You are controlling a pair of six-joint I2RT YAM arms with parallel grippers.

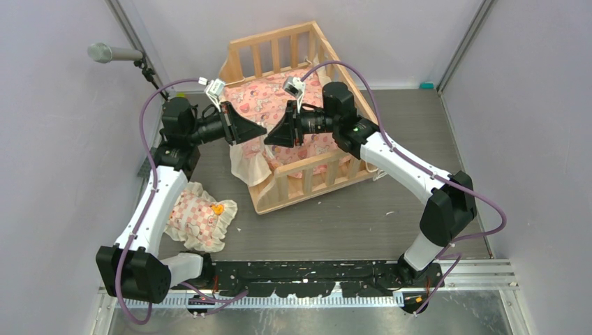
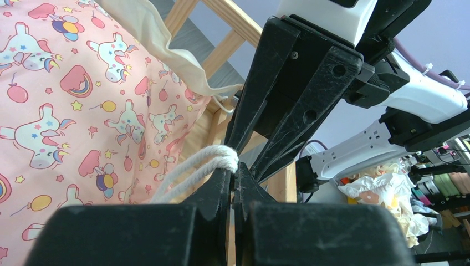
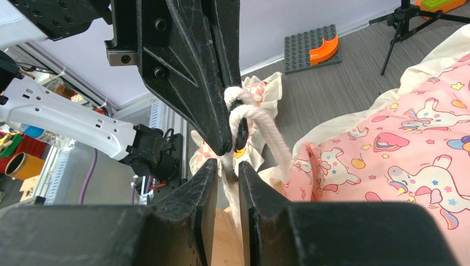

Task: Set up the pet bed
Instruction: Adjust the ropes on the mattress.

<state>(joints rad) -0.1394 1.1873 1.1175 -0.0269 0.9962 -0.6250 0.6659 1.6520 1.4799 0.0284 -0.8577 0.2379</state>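
The pet bed point(image 1: 307, 183), a pale wooden frame with slatted rails, stands mid-table with a pink unicorn-print cushion point(image 1: 260, 98) lying in it. Both grippers meet tip to tip above its near-left corner. My left gripper point(image 2: 234, 169) is shut on a doubled white cord point(image 2: 213, 159) that runs off toward the cushion point(image 2: 66, 111). In the right wrist view the cord point(image 3: 260, 119) loops and knots at the left gripper's tips point(image 3: 233, 145). My right gripper point(image 3: 227, 165) is open by a narrow gap, and a strand of that cord hangs between its fingers.
A small frilled checked pillow point(image 1: 202, 218) lies on the table by the left arm. A microphone on a stand point(image 1: 112, 52) is at the back left. The cushion's cream frill point(image 1: 246, 166) drapes over the bed's left rail. A grey brick plate point(image 3: 310, 47) lies on the floor.
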